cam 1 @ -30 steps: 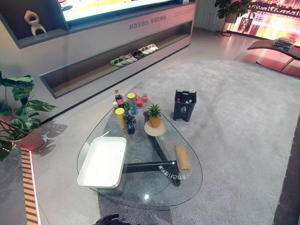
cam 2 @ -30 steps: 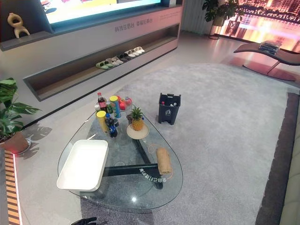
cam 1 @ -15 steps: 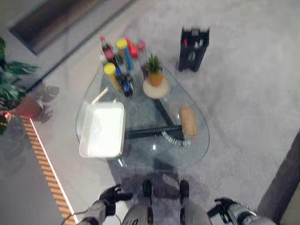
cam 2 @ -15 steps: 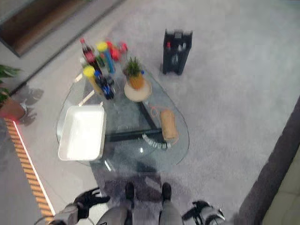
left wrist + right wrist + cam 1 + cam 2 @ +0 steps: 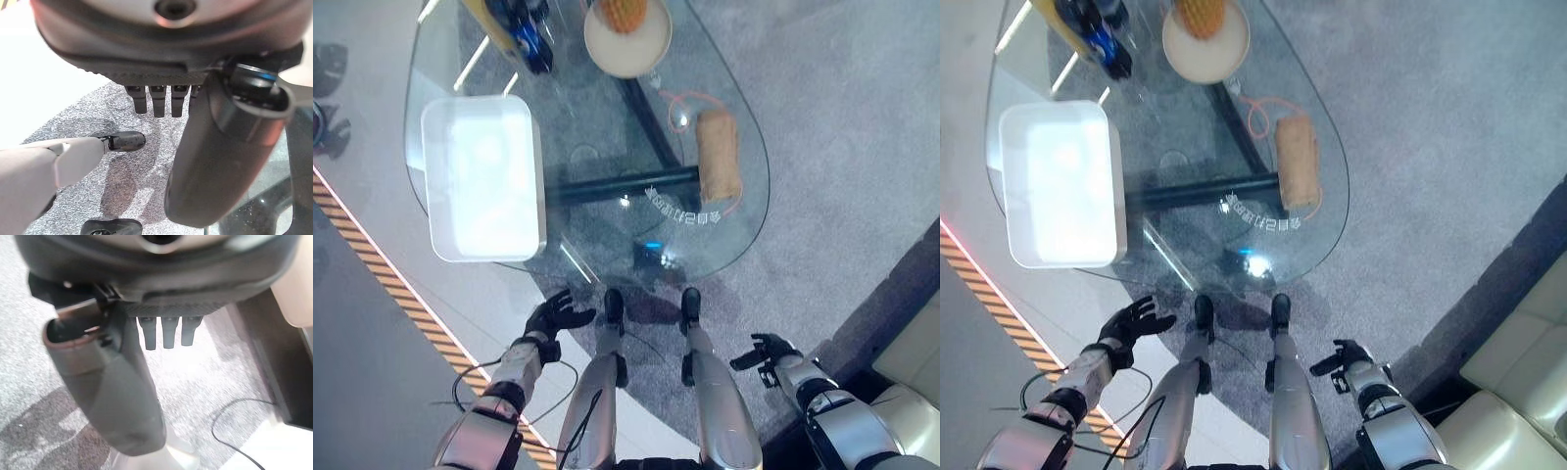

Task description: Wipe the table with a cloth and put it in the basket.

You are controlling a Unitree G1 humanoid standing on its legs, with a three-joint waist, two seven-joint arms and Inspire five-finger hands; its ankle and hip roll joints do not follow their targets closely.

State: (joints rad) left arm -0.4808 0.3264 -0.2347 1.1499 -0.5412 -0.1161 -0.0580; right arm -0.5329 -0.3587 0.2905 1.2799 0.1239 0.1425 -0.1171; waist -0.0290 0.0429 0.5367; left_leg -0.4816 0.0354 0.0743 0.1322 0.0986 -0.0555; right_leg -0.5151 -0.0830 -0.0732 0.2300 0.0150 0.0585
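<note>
A: Where is the cloth seen?
B: A rolled tan cloth (image 5: 719,155) is laid on the right side of the glass bench (image 5: 607,240), with a white tray (image 5: 484,176) on the left and a plate (image 5: 626,39) at the far end.
A: Robot hands?
B: The left robot hand (image 5: 556,315) and right robot hand (image 5: 762,352) are held low over the carpet near the bench, fingers released, nothing grasped
</note>
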